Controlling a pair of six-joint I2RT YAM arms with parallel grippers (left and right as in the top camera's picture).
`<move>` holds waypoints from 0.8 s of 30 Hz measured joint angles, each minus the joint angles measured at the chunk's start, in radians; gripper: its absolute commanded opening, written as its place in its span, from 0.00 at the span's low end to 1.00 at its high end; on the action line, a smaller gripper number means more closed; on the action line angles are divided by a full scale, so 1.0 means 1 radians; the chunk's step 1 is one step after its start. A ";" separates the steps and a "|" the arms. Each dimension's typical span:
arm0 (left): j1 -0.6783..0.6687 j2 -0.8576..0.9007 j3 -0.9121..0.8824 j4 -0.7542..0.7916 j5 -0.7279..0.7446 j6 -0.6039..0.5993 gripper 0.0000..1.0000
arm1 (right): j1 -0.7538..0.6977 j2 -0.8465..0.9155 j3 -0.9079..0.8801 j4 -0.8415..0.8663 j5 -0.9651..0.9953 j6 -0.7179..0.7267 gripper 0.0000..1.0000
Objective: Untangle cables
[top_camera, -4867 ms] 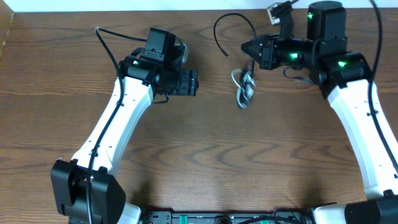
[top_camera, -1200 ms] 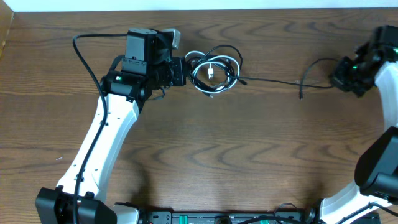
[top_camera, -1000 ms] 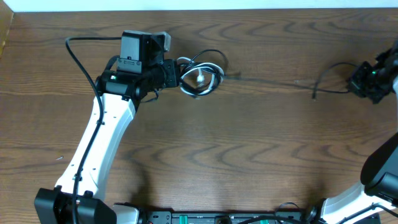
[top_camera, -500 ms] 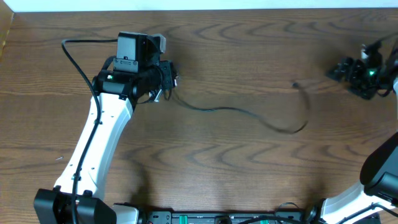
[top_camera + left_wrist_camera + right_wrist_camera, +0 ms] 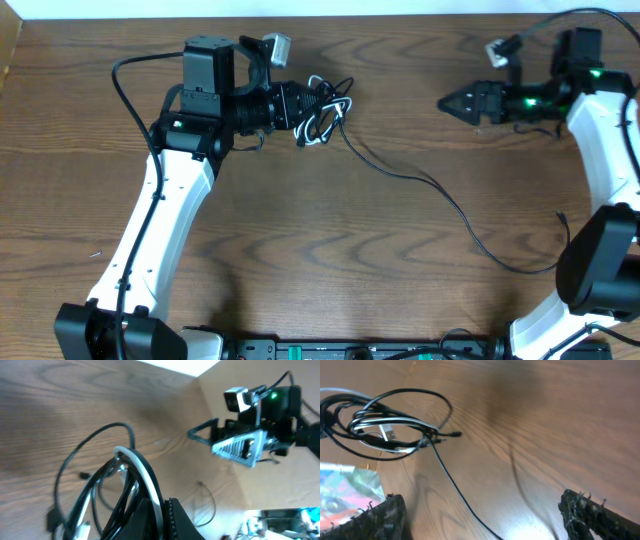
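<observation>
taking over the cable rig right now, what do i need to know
Left gripper: shut on the bundle of black and white cables, at the far middle of the table.
Right gripper: open, empty, well apart from the bundle.
Done: one black cable runs loose out of the bundle, across the table toward the near right.
Left: the bundle's loops are tangled; free that strand fully, then part white from black.

Under my arms is a dark brown wooden table [image 5: 330,250] with wavy grain. One thin black cable [image 5: 418,178] lies loose on its right half, curving from mid-table toward the right edge, where its end hooks upward.
</observation>
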 measured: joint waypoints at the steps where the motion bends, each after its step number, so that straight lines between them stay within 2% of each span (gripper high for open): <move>1: 0.000 0.000 0.000 0.017 0.005 -0.035 0.08 | 0.018 0.000 0.008 0.012 -0.002 -0.002 0.90; 6: 0.000 0.000 0.000 0.097 0.027 -0.200 0.07 | 0.118 0.000 0.027 0.110 -0.014 0.025 0.87; 11: 0.000 0.000 0.000 0.174 0.082 -0.302 0.07 | 0.190 0.000 0.027 0.209 -0.019 0.086 0.81; 17: 0.000 0.000 0.000 0.211 0.191 -0.332 0.08 | 0.248 0.000 0.027 0.383 -0.002 0.196 0.79; 24: 0.000 0.000 0.000 0.212 0.295 -0.334 0.07 | 0.319 0.000 0.027 0.426 0.096 0.239 0.76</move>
